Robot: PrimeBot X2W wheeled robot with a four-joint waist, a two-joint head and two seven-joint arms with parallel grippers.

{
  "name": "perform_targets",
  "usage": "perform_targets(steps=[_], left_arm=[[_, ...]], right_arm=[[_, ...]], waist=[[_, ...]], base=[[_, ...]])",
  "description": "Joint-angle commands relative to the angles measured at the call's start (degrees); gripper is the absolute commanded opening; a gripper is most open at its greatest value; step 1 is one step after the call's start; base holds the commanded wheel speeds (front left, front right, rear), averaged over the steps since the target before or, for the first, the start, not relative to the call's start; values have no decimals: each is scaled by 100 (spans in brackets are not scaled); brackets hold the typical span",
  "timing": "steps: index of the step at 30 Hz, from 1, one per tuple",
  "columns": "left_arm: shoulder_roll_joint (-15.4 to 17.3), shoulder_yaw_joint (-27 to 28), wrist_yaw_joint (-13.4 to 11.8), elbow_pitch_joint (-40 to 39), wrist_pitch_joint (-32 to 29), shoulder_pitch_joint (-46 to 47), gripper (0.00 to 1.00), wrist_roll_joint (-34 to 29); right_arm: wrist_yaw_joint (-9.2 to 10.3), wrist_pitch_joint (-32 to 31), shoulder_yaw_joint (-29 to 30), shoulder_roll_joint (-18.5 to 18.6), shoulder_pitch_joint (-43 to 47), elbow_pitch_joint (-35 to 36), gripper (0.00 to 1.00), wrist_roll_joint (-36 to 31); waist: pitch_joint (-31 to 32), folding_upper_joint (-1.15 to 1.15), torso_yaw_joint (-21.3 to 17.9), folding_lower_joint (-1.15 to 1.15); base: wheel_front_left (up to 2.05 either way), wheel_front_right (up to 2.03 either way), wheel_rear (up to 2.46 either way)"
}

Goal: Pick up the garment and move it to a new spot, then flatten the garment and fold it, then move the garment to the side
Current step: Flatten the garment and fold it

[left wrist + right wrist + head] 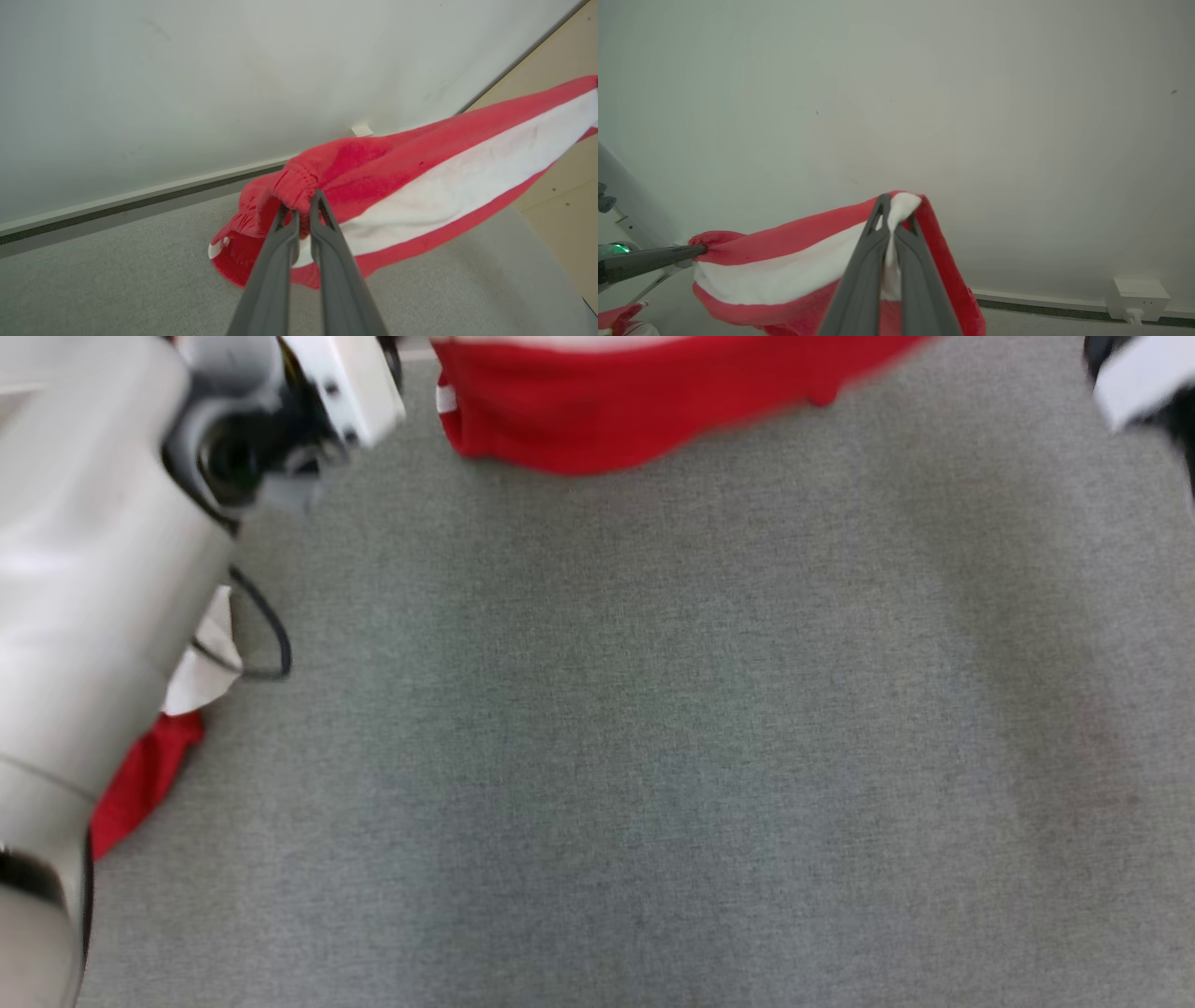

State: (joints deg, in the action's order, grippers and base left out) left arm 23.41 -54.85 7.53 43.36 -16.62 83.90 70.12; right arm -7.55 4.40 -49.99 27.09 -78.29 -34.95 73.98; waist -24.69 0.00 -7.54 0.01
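left gripper [300, 205] and right gripper [896, 211], fingers pinched tight on opposite ends of the red-and-white garment [444, 182]

Soft, even room light, no glare and hardly a shadow on the grey surface [653, 756]. Head view smeared by motion blur: pale forearm [84, 569] and the garment [607, 420] edge both soft, weave of the surface barely resolved. Wrist views sharper, garment's red vivid, white wall [924, 93] dimming to grey-green toward the corners, worst at the left of the right wrist view.
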Motion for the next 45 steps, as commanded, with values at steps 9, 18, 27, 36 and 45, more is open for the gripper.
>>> perform_targets(steps=[9, 18, 27, 36, 45], left_arm=[[566, -618, -11, -800, -507, -1285, 0, 642], [1004, -1110, -10, -1869, -1032, -2702, 0, 1331], [1447, -1261, -213, -2967, -1227, -3702, 0, 1929], [1812, -1142, -621, -3718, -1392, -3690, 0, 2135], [1577, -774, -816, -3170, -2487, -2799, 0, 2965]], right_arm=[[13, -470, -902, 767, 1480, 957, 0, 496], [13, -994, -1648, 1610, 2766, 2108, 0, 1051], [13, -1552, -1991, 2829, 3676, 3418, 0, 1553], [13, -1592, -1739, 3338, 3483, 3820, 0, 1845], [13, -2948, -1582, 2538, 2203, 2538, 0, 2439]], waist=[[732, 0, 23, -1], [1719, 0, 77, -1], [2253, 0, 176, -1], [2204, 0, 277, -1], [1388, 0, 434, -1]], base=[[0, 0, 0], [0, 0, 0], [0, 0, 0], [0, 0, 0], [0, 0, 0]])
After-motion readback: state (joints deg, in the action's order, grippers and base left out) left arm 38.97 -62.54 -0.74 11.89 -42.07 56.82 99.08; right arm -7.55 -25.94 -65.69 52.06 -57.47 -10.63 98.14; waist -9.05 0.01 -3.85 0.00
